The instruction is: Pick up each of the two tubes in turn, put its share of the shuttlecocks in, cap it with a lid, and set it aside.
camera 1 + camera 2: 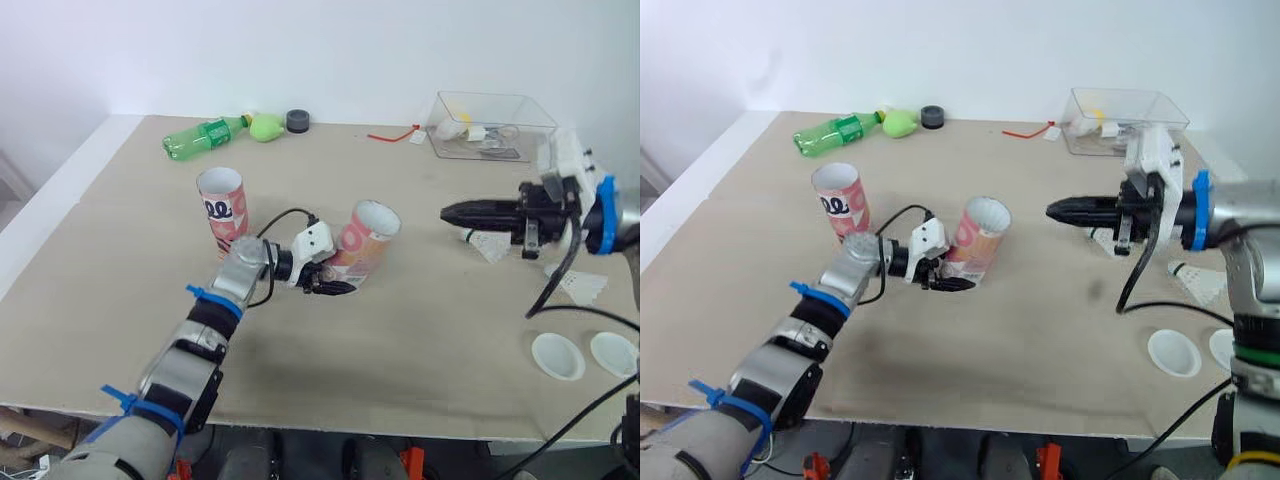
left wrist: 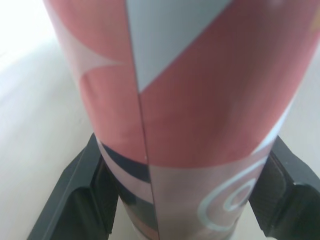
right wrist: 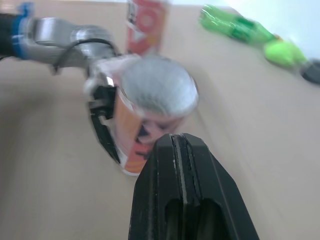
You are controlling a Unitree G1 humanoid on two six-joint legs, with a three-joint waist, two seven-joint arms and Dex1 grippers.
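Tube (image 1: 365, 240) at frame ctr is gripped low by left tool (image 1: 332, 286), long axis tipped up-right, mouth faced twd right tool (image 1: 447, 212), which is clenched empty.

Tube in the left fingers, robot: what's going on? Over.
Left fingers shut on tilted tube, no lid. Right fingers shut, empty, pointing at its mouth. Second tube upright, out of the way.

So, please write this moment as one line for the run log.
left gripper: shut on tilted tube | right gripper: shut, empty, aimed at its mouth | second tube: upright, uncapped | lids: lying loose
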